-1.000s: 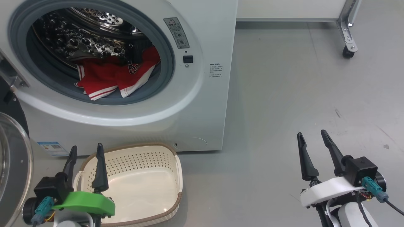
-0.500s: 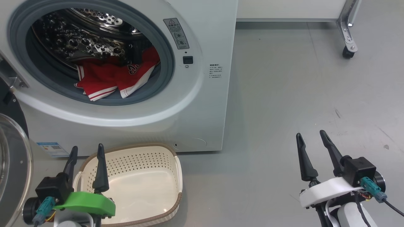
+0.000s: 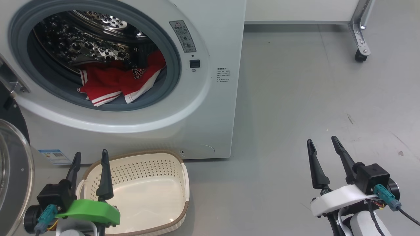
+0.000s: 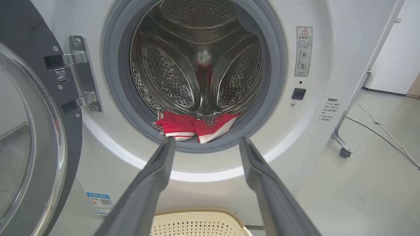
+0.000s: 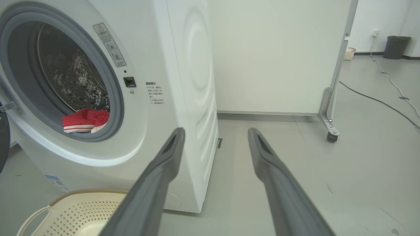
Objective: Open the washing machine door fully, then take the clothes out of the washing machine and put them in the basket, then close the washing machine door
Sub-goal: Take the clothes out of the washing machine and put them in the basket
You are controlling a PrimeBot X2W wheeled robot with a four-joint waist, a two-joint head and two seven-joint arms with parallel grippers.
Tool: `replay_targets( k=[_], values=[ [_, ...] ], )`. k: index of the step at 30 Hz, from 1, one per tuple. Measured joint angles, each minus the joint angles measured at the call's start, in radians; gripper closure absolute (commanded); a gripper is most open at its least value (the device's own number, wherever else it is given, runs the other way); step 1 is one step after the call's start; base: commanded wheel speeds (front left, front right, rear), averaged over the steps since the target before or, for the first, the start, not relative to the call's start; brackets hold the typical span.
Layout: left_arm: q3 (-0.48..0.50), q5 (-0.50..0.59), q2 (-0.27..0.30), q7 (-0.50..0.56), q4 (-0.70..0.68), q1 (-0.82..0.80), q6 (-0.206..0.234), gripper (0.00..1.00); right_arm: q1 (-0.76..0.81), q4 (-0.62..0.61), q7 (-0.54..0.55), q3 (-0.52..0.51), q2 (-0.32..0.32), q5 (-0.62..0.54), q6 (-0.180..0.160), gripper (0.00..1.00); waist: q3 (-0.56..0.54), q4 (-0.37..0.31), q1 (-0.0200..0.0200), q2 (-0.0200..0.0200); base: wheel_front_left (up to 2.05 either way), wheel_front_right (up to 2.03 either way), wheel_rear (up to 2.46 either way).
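Both arms sit low in front of the washing machine (image 3: 210, 108), their long fingers pointing up toward it. The left gripper (image 3: 91, 152) hovers below the machine's round opening, over the near left part of the basket (image 3: 144, 168). Its two fingers are spread wide, holding and touching nothing. In the left wrist view the clothes (image 4: 197, 126) show straight ahead, just above the gap between the fingertips. The right gripper (image 3: 322, 139) hangs well to the right of the machine over the grey floor (image 3: 295, 98), its fingers likewise wide apart and empty. The washing machine door (image 3: 14, 170) is swung out on its hinge at the machine's left side, glass bowl facing outward. The red and white clothes lie at the bottom front of the steel drum (image 3: 82, 46), their edge lapping onto the grey gasket (image 3: 174, 72). The basket stands on the floor right against the machine's base, beneath the opening. A castered metal leg (image 3: 361, 36) stands behind and right of the machine.
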Motion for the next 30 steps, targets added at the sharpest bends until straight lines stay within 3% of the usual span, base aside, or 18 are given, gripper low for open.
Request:
replay_targets(
  k=[16,30],
  values=[
    [0.004,0.004,-0.001,0.000,-0.013,0.000,0.002,0.00,0.000,-0.001,0.000,-0.001,0.001,-0.006,0.000,0.00,0.013,-0.001,0.0000,0.0000,0.00,0.00,0.00],
    [0.031,0.051,0.011,0.000,-0.054,-0.004,0.050,0.00,-0.003,-0.023,0.000,0.003,0.002,-0.007,0.000,0.00,0.088,-0.021,0.0000,0.0000,0.00,0.00,0.00]
  ],
)
